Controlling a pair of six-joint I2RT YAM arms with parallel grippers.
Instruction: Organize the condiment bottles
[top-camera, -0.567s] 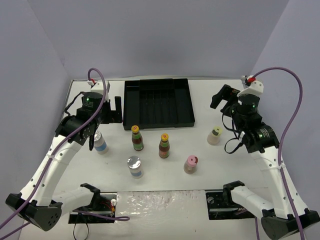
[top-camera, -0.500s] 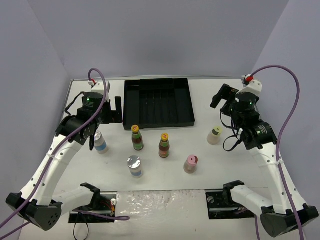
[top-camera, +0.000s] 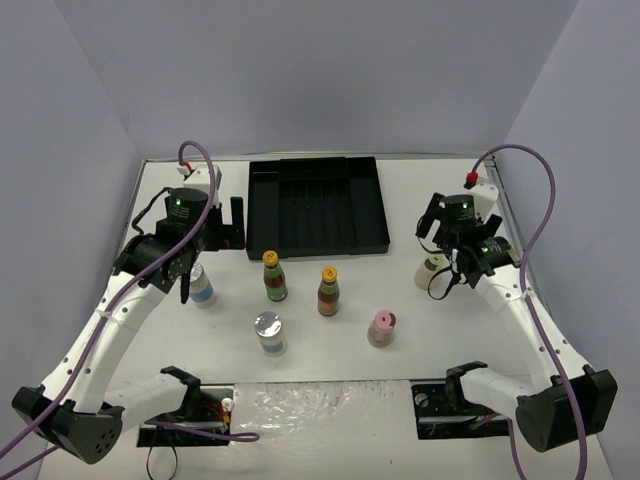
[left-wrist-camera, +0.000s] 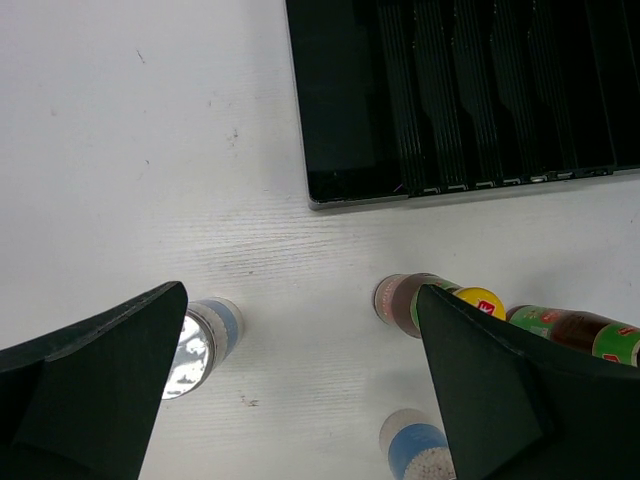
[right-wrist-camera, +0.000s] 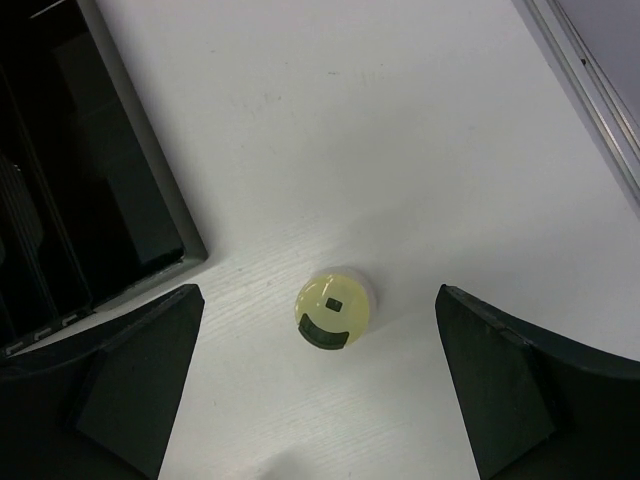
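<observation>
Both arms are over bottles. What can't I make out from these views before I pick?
Left wrist: the left blue-labelled jar is half behind a finger of the left gripper; the lower blue-labelled jar is cut off by the bottom edge.
Right wrist: the yellow-capped bottle is seen from straight above, so its cap hides its body and label.
Top view: the slim bottles' labels are too small to read.

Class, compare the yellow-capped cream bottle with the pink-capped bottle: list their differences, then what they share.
The yellow-capped cream bottle has a yellow cap; the pink-capped bottle a pink one. The cream bottle stands further right and further back; the pink-capped bottle is nearer the arms' bases. The open right gripper hangs over the cream bottle; no gripper is over the pink-capped bottle. Both stand upright on the table, outside the black tray.
</observation>
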